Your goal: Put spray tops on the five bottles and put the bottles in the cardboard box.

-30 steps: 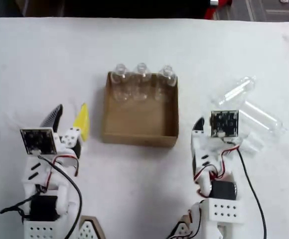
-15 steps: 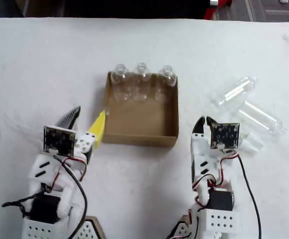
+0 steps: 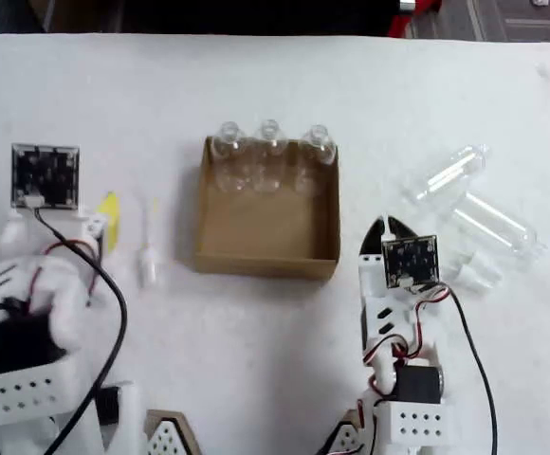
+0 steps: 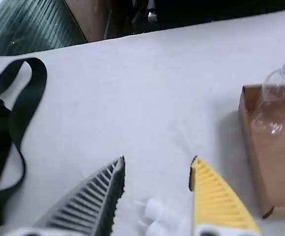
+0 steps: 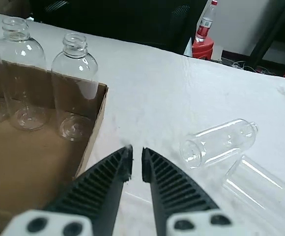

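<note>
Three clear bottles [image 3: 270, 142] stand without tops along the far wall of the cardboard box [image 3: 265, 258]. Two more clear bottles [image 3: 450, 173] [image 3: 495, 224] lie on their sides to the right of the box. White spray tops lie on the table left of the box; another spray top [image 3: 479, 272] lies near the right arm. My left gripper [image 4: 157, 164] is open above the table, nothing between its fingers. My right gripper [image 5: 136, 162] is slightly open and empty, between the box wall [image 5: 91, 132] and the lying bottles [image 5: 221, 142].
A black strap [image 4: 19, 118] lies on the white table beyond the left arm [image 3: 28, 284]. A red-capped bottle [image 5: 206, 22] stands off the table's far edge. A wooden piece [image 3: 166, 434] sits at the near edge between the arm bases.
The left arm swung away from the box's front left corner, to the left. Spray tops now lie uncovered left of the box. The right arm drew back slightly.
</note>
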